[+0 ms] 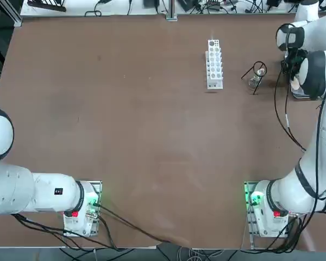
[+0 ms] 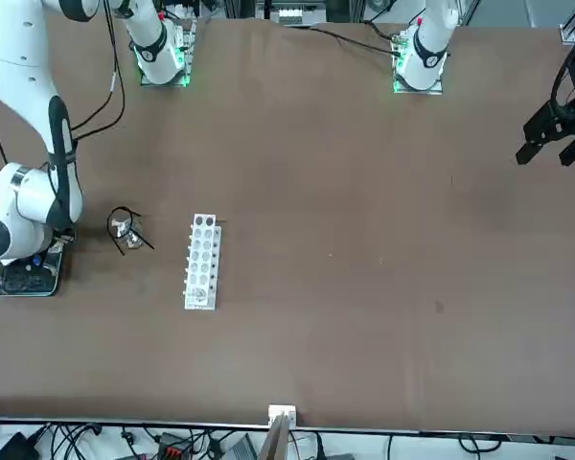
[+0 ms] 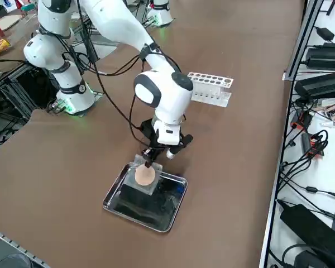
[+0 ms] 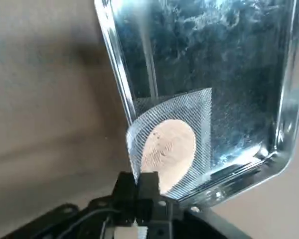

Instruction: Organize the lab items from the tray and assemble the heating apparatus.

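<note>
Mesh square (image 4: 175,140), grey with a tan round centre, is pinched at one edge between the closed fingers of the right gripper (image 4: 142,185); in the wrist view the two dark fingertips meet on the mesh rim with no gap showing. The mesh is tilted, its gripped edge toward the gripper and its far corner over the interior of the tray (image 4: 288,99); whether that far corner touches the tray floor cannot be told. The tray is shiny metal with rounded corners and a raised rim, and its floor shows only reflections. In the right side view the right gripper (image 3: 151,158) points down at the tray's inner long side near a corner, the mesh square (image 3: 144,176) hangs just over that corner of the tray (image 3: 113,196), and the tray lies flat on the brown table (image 3: 56,156). Farther along the table, a short way from the tray, the thin dark tripod stand (image 1: 255,75) sits near the table's right edge in the top view, with a small clear item inside its ring that is too small to identify. Just beyond it stands the white holed rack (image 1: 214,63), near the tripod but not touching it.
</note>
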Action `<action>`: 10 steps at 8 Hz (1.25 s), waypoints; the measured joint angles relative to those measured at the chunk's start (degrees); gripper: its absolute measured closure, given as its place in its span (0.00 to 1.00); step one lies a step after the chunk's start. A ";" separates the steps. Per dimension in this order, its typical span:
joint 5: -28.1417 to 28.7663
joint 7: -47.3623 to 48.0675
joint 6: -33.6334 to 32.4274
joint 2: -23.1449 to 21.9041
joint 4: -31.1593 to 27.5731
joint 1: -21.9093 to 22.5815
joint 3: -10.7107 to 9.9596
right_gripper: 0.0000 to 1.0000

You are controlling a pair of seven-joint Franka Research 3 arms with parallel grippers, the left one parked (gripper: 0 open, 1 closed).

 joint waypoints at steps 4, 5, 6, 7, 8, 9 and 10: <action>-0.22 -0.01 -9.68 -0.19 6.73 0.25 -0.02 0.98; -1.06 -0.01 -13.71 -0.32 9.87 0.62 -0.01 0.98; -2.03 0.02 -17.64 -0.45 13.18 1.17 -0.02 0.98; -2.75 0.04 -21.56 -0.57 16.31 1.72 -0.02 0.98; -3.99 0.05 -25.12 -0.69 18.97 2.37 0.00 0.98; -5.94 0.32 -28.02 -0.80 20.92 3.40 0.01 0.98; -7.51 1.09 -29.88 -0.82 22.19 4.74 0.03 0.98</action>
